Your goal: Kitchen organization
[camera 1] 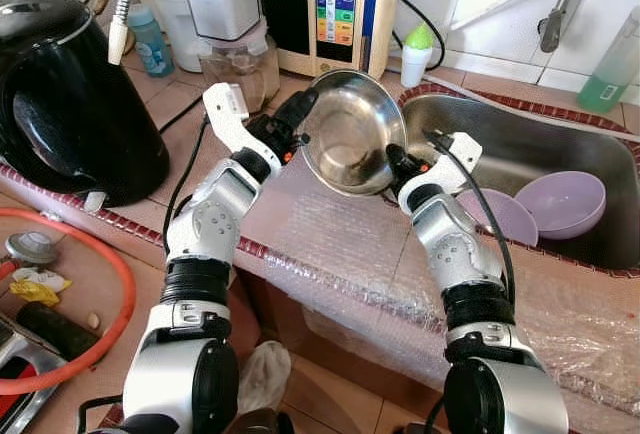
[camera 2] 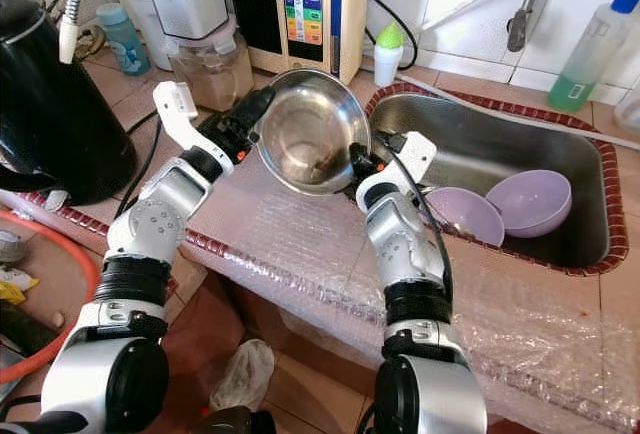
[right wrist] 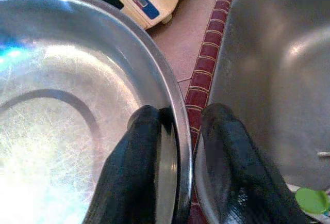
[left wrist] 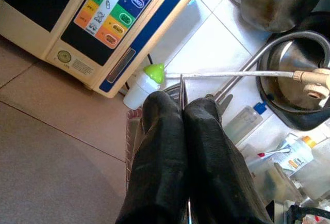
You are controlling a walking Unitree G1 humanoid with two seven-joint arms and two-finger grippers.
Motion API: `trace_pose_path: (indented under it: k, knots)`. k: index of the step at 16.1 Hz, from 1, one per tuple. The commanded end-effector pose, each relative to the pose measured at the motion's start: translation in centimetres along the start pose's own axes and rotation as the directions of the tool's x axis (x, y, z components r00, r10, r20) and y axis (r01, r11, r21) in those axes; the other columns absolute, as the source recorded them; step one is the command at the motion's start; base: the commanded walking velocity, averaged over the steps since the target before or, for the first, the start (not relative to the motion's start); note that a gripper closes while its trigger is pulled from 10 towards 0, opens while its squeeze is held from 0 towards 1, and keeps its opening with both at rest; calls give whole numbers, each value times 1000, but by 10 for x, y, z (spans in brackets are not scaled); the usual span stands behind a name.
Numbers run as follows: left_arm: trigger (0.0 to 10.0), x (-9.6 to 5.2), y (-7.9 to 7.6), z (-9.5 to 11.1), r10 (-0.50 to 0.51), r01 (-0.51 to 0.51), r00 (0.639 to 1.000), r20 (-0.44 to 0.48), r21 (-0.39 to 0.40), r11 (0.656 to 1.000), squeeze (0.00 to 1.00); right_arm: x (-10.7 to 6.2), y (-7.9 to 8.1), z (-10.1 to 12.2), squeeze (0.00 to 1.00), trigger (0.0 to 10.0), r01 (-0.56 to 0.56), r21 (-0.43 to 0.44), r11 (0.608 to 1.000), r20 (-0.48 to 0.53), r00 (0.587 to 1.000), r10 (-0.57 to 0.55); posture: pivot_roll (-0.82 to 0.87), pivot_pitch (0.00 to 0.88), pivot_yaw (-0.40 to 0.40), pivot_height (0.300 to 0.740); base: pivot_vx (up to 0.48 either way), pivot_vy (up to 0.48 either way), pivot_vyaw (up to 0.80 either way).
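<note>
The shiny metal bowl point(camera 1: 352, 132) is up in the air, tipped on its side, just beside the sink point(camera 1: 520, 149) and over the counter edge. Both grippers hold it. The left gripper point(camera 1: 300, 114) is pinched tight on the bowl's rim on the side away from the sink. The right gripper point(right wrist: 178, 157) clamps the rim on the sink side, one finger inside the bowl and one outside. Down in the sink lie two purple bowls point(camera 1: 545, 206), touching each other. Behind the sink's near corner stands a small white bottle with a green cap point(camera 1: 417, 54). Farther from the sink stands a machine with colored buttons point(camera 1: 335, 4), and well away is a black kettle point(camera 1: 65, 94)
</note>
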State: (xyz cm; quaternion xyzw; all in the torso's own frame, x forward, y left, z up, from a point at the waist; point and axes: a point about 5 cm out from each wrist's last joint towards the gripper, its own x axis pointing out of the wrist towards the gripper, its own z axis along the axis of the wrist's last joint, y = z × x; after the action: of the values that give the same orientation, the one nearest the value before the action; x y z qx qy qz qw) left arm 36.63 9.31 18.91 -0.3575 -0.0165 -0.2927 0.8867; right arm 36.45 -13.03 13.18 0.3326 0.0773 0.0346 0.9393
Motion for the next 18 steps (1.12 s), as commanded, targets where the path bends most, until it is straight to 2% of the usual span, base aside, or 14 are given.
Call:
trace_pose_path:
  k: [1, 7, 11, 12, 14, 15, 16, 17, 18]
  knots:
    - [0, 0, -2, 9, -18, 18, 1000, 24, 27, 999, 0, 1, -4, 4, 0, 0, 23, 35, 999, 3, 1000, -23, -44, 4, 77, 740, 0, 0, 0]
    - [0, -5, 4, 2, 9, -9, 1000, -4, 42, 999, 0, 4, -3, 24, 0, 0, -17, 96, 995, 80, 997, 9, -44, 3, 77, 740, 0, 0, 0]
    - [0, -5, 4, 3, 10, -10, 1000, 0, 43, 999, 0, 3, 2, 17, 0, 0, -75, 86, 993, 37, 997, 72, -41, 1, 72, 740, 0, 0, 0]
    - [0, -5, 5, 2, 13, -13, 1000, -2, 44, 999, 0, 2, 9, 13, 0, 0, -147, 49, 988, 5, 989, 147, -41, 1, 73, 740, 0, 0, 0]
    - [0, -5, 4, 2, 11, -11, 1000, -4, 42, 999, 0, -1, 14, 8, 0, 0, -227, -3, 974, -50, 973, 226, -41, 1, 73, 740, 0, 0, 0]
    - [0, -5, 4, 2, 9, -9, 1000, -4, 41, 999, 0, -3, 15, 3, 0, 5020, -271, -38, 962, -87, 960, 267, -42, 0, 74, 740, 0, 0, 0]
    - [0, -5, 4, 4, 6, -6, 1000, 0, 39, 999, 0, -4, 12, -3, 439, 10000, -274, -68, 959, -111, 958, 265, -42, 0, 74, 740, 0, 0, 0]
    - [0, -4, 3, 6, 1, -1, 1000, 6, 37, 999, 0, -5, 8, -7, 1000, 10000, -266, -81, 961, -130, 958, 254, -42, 0, 74, 740, 0, 0, 0]
    - [0, -3, 2, 7, -3, 3, 1000, 11, 34, 999, 0, -6, 8, -11, 1000, 10000, -282, -85, 955, -146, 952, 268, -38, 0, 72, 740, 0, 0, 0]
